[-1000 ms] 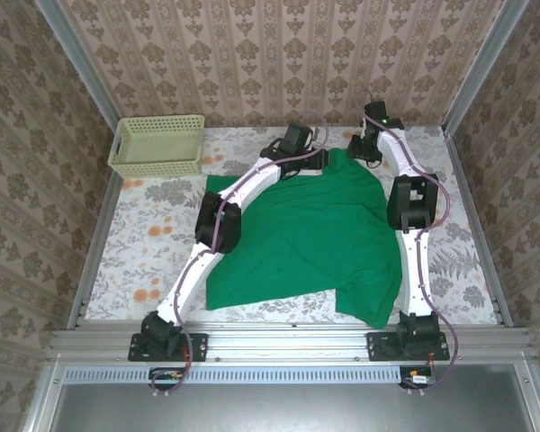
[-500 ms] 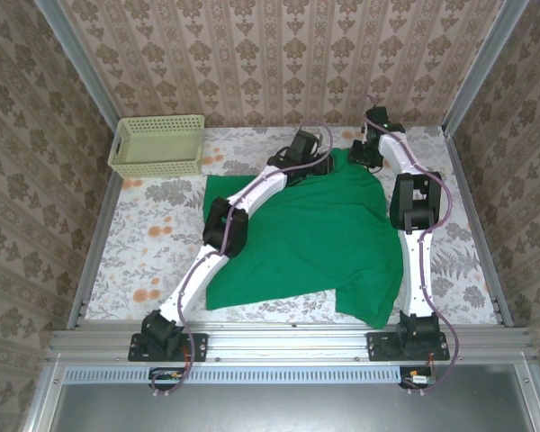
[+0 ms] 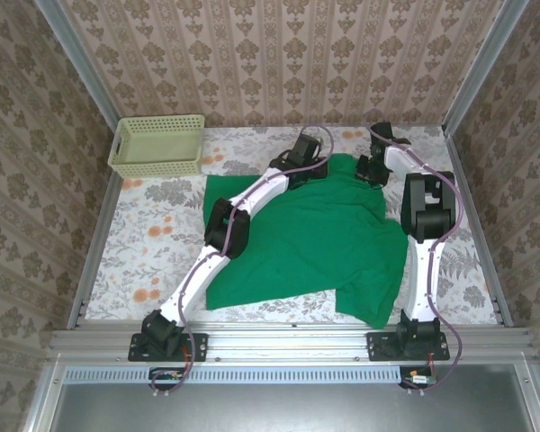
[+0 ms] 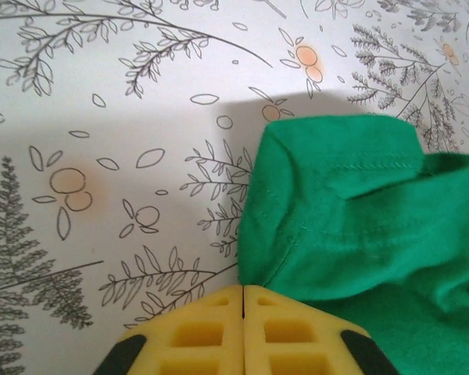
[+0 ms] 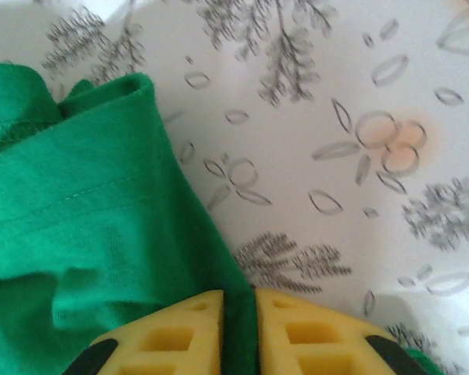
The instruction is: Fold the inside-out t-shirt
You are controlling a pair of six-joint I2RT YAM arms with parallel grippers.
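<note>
Both grippers crept nearer; left gripper [image 4: 243,306] clenches and right gripper [image 5: 240,314] is closing on upper-centre corners of the limp, light bright green cloth t-shirt [image 3: 315,236].

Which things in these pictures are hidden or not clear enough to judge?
1. Top view: the left arm covers a strip of the green t-shirt.
2. Top view: the left gripper and right gripper are too small to show their grip.
3. Right wrist view: the frame edges cut off the t-shirt, and it is blurred.
</note>
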